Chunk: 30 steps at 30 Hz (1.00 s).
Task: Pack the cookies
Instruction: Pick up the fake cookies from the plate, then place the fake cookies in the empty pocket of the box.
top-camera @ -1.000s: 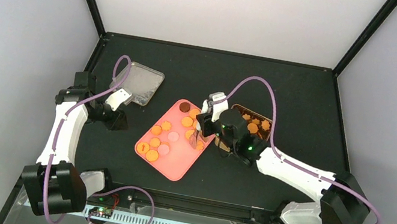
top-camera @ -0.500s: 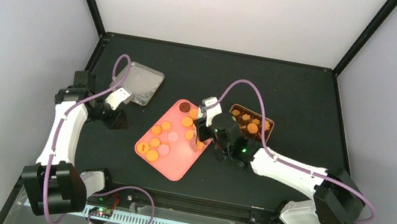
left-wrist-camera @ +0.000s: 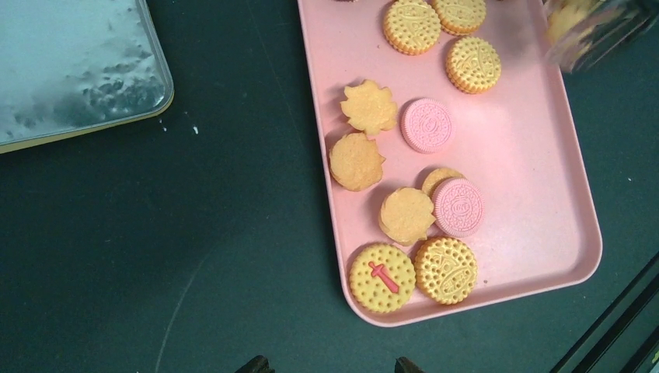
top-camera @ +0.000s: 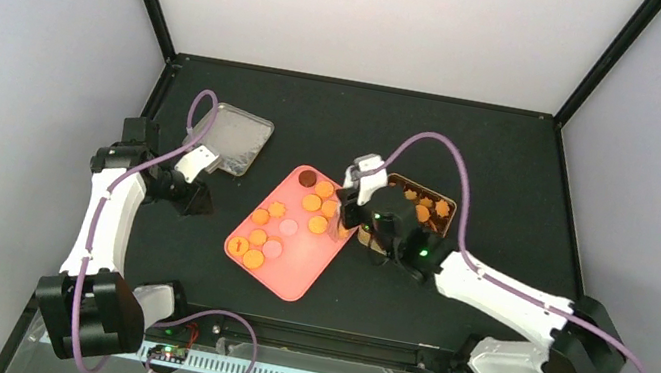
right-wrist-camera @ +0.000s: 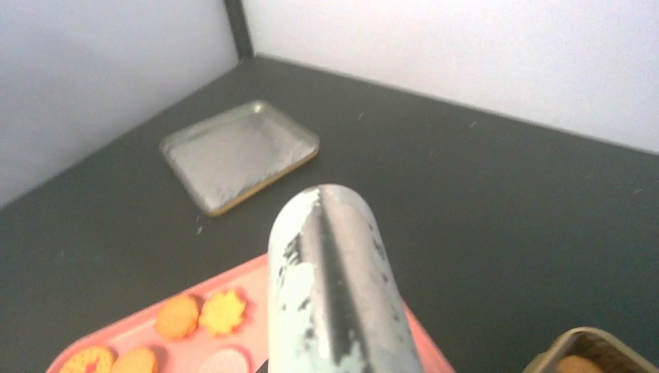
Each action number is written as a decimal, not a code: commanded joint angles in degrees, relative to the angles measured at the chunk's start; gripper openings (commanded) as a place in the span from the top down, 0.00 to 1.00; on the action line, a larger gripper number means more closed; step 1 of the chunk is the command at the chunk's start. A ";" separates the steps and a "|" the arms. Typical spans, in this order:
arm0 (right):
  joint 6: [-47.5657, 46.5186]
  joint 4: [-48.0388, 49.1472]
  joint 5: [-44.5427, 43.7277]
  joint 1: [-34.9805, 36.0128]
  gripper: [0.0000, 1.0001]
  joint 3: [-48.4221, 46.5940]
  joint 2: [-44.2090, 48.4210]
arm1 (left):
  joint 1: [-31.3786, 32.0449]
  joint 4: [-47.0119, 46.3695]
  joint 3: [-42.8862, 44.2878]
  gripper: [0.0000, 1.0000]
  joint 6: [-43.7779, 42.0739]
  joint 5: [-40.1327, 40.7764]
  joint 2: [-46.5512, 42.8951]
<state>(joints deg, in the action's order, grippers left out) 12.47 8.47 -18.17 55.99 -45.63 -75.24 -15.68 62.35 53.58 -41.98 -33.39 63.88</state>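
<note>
Along the pink tray's (top-camera: 292,271) left long edge and far end lie the cookies (left-wrist-camera: 406,215), flat, faces up. Being round, they show no long axis. The tray's own long axis slants from far right to near left. Two cookies sit close against its near left rim.

A gold tin (top-camera: 450,210) holding more cookies stands just beside the tray's far right edge. A silver lid (top-camera: 233,138) lies well apart, off the tray's far left.

The right gripper (top-camera: 340,227) hangs over the tray's far right rim, its arm reaching in from the near right. It is partly closed, gripping something.

The left gripper (left-wrist-camera: 330,367) sits left of the tray, elbow bent, fingers spread, holding nothing.
</note>
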 commanded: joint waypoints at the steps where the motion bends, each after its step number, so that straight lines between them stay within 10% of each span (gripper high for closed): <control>1: 0.43 0.23 -3.01 -3.95 0.83 -2.43 8.74 | -0.33 1.28 2.68 0.58 -0.24 -0.50 0.30; 30: 4.32 -13.40 -17.41 -16.16 0.76 4.49 20.18 | -0.32 0.36 1.71 0.58 -0.56 -0.79 0.93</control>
<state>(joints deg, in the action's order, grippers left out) 16.64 -6.74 -33.08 40.38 -41.32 -55.79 -15.68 62.35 53.58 -42.00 -33.41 64.53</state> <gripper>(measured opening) 0.263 0.423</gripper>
